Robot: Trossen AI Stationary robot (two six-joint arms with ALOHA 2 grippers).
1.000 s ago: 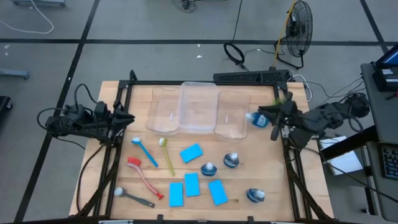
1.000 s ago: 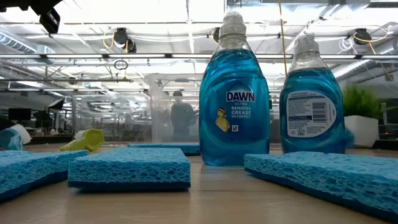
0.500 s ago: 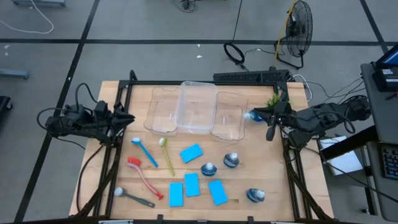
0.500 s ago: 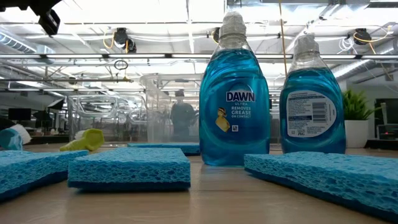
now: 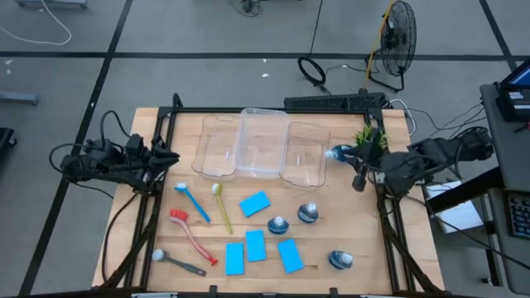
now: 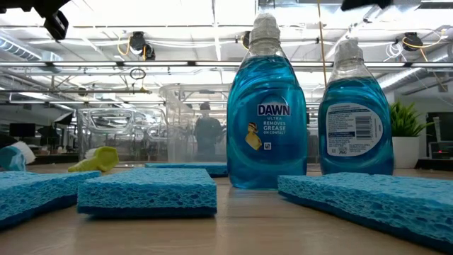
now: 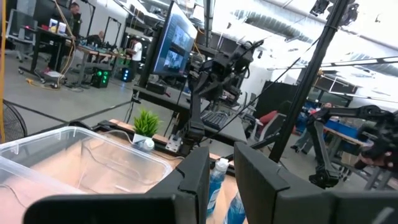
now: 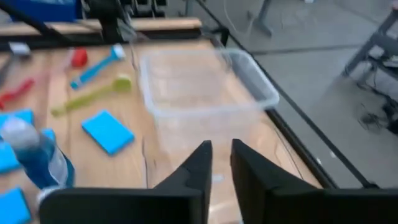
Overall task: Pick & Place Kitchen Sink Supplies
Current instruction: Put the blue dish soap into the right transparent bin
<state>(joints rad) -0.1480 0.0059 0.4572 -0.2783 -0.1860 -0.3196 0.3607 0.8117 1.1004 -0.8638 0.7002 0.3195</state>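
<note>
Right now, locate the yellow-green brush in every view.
High view: yellow-green brush, centre-left, beside the blue brush.
Low view: far left, only its head showing.
Right wrist view: present, near the clear bins.
Left wrist view: not in it.
Shared landmark: clear bins.

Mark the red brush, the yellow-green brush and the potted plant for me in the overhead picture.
red brush (image 5: pixel 179 217): high view, on its red bristle head.
yellow-green brush (image 5: pixel 224 212): high view, midway along its handle.
potted plant (image 5: pixel 368 136): high view, on its green leaves at the table's right rear corner.
</note>
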